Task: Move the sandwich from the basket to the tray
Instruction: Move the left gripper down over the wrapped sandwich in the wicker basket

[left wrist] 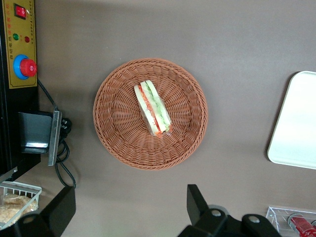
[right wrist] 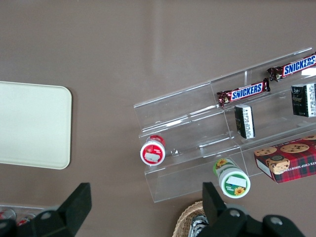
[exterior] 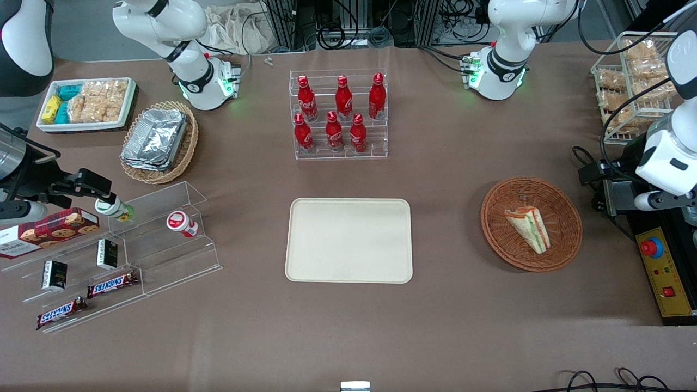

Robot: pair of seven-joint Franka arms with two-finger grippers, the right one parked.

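The sandwich [exterior: 527, 228], a pale wedge with green and orange-red filling, lies in the round reddish-brown wicker basket [exterior: 566, 218] toward the working arm's end of the table. The cream tray [exterior: 348, 239] lies flat and bare at the table's middle, beside the basket. The left arm [exterior: 667, 158] hangs high, beside the basket at the table's end. In the left wrist view the left gripper [left wrist: 129, 210] is open, its fingers [left wrist: 197, 202] wide apart and well above the table, off the basket [left wrist: 123, 133] and the sandwich [left wrist: 153, 108]. The tray's corner [left wrist: 296, 123] shows there too.
A clear rack of red bottles [exterior: 338, 114] stands farther from the camera than the tray. A yellow control box with a red button [exterior: 661, 272] and cables lie beside the basket. A wire rack of bagged snacks [exterior: 626, 87], a tan foil-container basket [exterior: 158, 141] and an acrylic snack shelf [exterior: 120, 250] stand around.
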